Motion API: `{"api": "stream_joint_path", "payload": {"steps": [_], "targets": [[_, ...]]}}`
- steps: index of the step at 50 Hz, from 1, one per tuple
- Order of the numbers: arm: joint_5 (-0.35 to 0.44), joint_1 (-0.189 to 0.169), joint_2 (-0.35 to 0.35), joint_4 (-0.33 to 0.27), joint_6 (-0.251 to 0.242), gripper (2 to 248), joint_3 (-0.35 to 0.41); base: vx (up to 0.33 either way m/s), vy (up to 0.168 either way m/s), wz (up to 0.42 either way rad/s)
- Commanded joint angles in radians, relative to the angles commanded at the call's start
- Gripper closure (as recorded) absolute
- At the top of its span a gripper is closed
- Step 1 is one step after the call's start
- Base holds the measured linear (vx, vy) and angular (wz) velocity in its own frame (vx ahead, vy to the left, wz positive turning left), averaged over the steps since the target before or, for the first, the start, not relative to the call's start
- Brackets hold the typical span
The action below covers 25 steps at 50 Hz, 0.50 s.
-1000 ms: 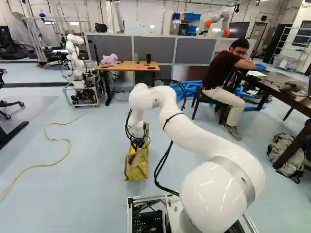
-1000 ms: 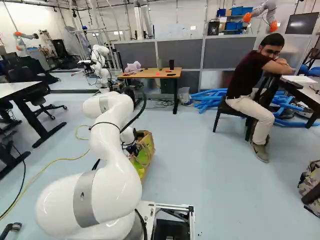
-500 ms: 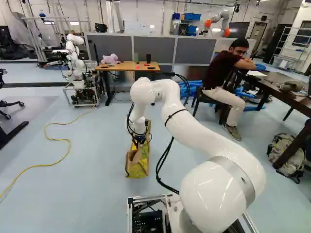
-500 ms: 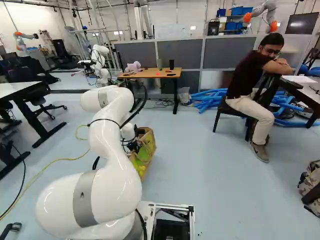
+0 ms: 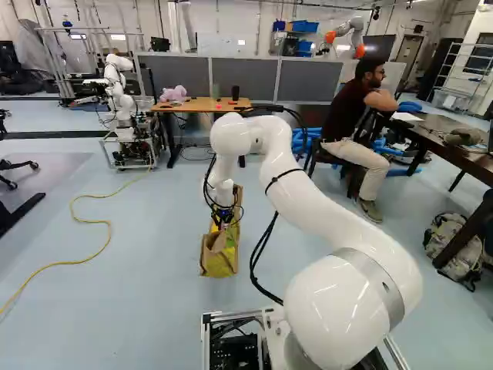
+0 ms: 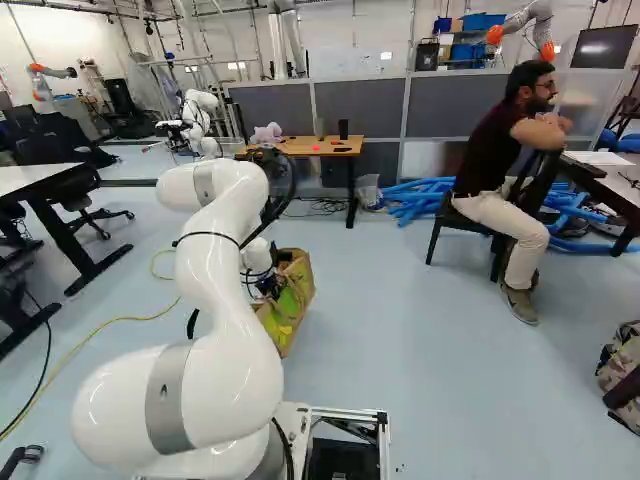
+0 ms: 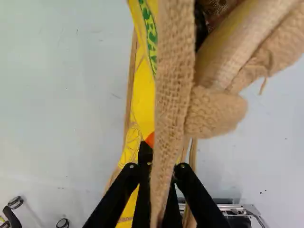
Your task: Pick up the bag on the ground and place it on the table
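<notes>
Fingers (image 7: 162,158): nearly closed, strap (image 7: 172,85) pinched between | bag (image 5: 219,260): under gripper, at floor (image 5: 150,285) or slightly above, cannot tell | risk: pinch on narrow strap may slip, bag tilts, or low lift catches tabletop (image 5: 202,105) edge

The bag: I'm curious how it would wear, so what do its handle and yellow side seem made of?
The handle looks like matte burlap or jute: its coarse weave shows. The yellow side looks smooth, perhaps coated fabric or plastic: no weave shows.
</notes>
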Motion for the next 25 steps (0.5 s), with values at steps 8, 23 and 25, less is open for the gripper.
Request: {"api": "stream_joint_path", "payload": {"steps": [8,23,25], "targets": [[0.000,-0.008,0.029,-0.002,0.000,228,0.022,0.000,0.000,0.000],[0.000,-0.027,0.082,-0.014,0.000,228,0.063,0.000,0.000,0.000],[0.000,-0.030,0.090,-0.016,0.000,228,0.069,0.000,0.000,0.000]]}}
